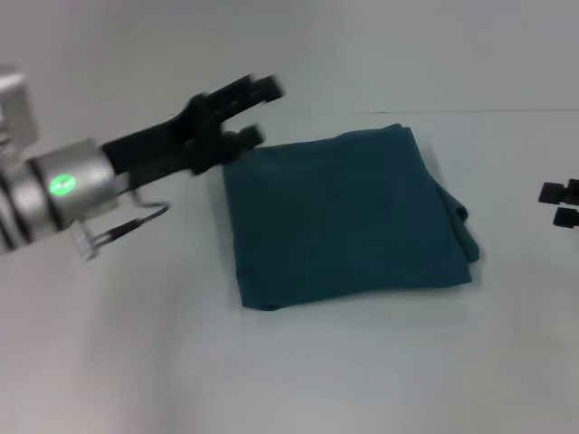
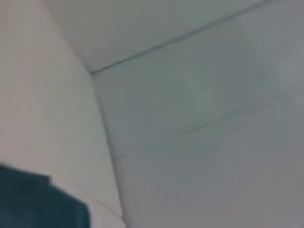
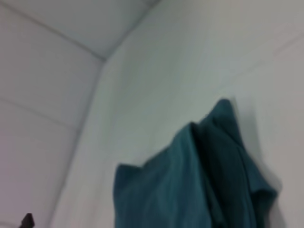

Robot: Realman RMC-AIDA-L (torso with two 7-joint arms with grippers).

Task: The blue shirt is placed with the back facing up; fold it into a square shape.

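One blue shirt (image 1: pixel 348 217) lies folded into a rough square on one white table (image 1: pixel 289 371). Two grippers are in view: the left gripper (image 1: pixel 256 111) hangs just beside the shirt's far left corner, its two black fingers apart and holding nothing, and the right gripper (image 1: pixel 561 204) sits well apart from the shirt, off its right edge.

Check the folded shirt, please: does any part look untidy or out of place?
Mostly neat. The blue shirt lies roughly square, but its right edge shows layers bunched and sticking out unevenly. The left gripper hovers open at the far left corner.
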